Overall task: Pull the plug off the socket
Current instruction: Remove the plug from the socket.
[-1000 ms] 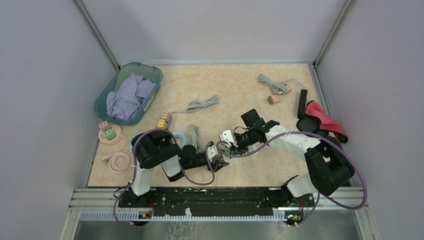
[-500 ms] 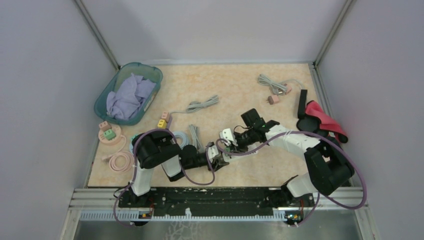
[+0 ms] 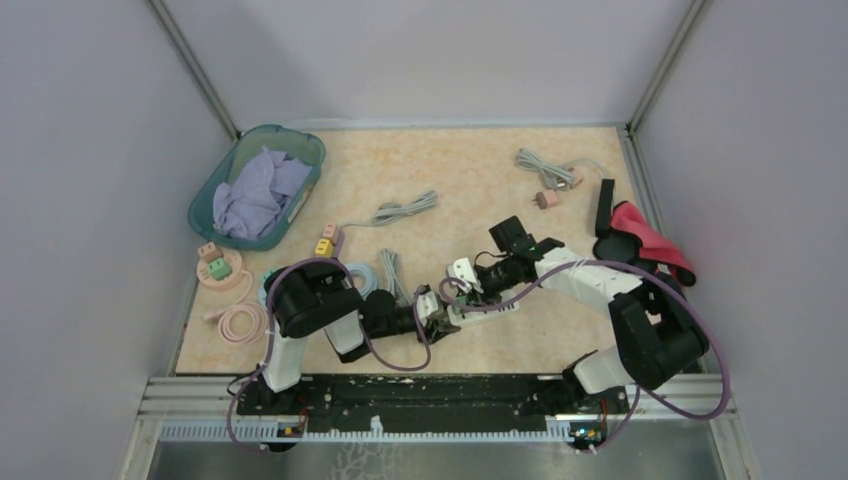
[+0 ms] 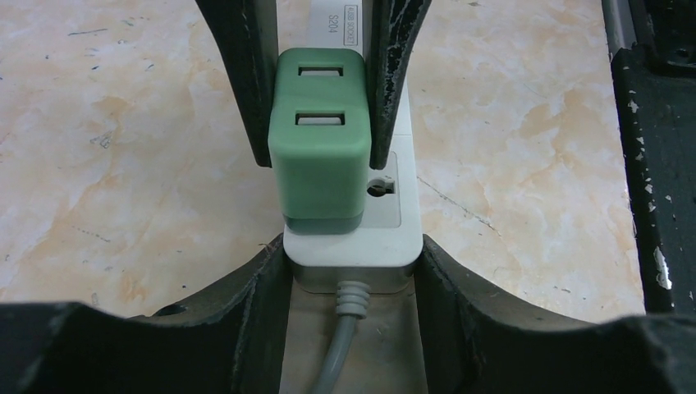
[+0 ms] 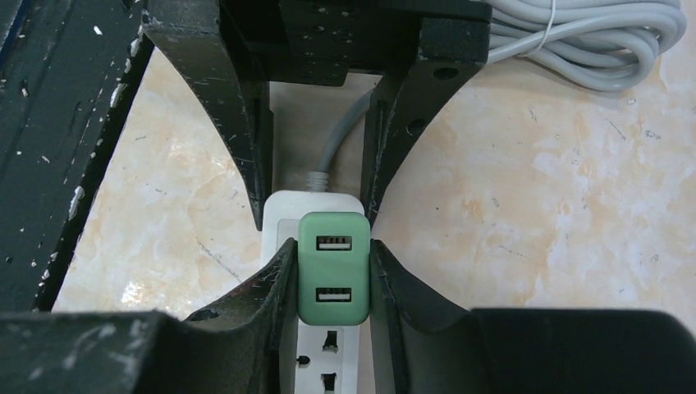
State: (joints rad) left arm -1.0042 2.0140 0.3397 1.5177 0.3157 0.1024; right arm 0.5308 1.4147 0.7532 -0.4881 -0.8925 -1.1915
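Observation:
The socket is a white power strip (image 4: 386, 234) lying flat on the marbled tabletop, with a grey cord leaving its near end. The plug is a green two-port USB block (image 4: 318, 156) that stands seated in the strip. My left gripper (image 4: 351, 256) is shut on the strip's cord end, one finger against each side. My right gripper (image 5: 332, 256) is shut on the green plug (image 5: 332, 267), pads flat on its two sides. In the top view the two grippers (image 3: 437, 318) (image 3: 462, 290) meet nose to nose near the table's front middle.
A teal basket (image 3: 205, 215) holding lilac cloth sits at the back left. Pink coiled cable (image 3: 235, 320) and small adapters (image 3: 325, 240) lie at the left. Grey cable bundles (image 3: 405, 210) (image 3: 545, 165) lie further back. A red cloth (image 3: 645, 240) lies at the right edge.
My left jaws have narrowed onto the strip's end. The right arm with the plug has shifted slightly to the right, and more of the white strip shows.

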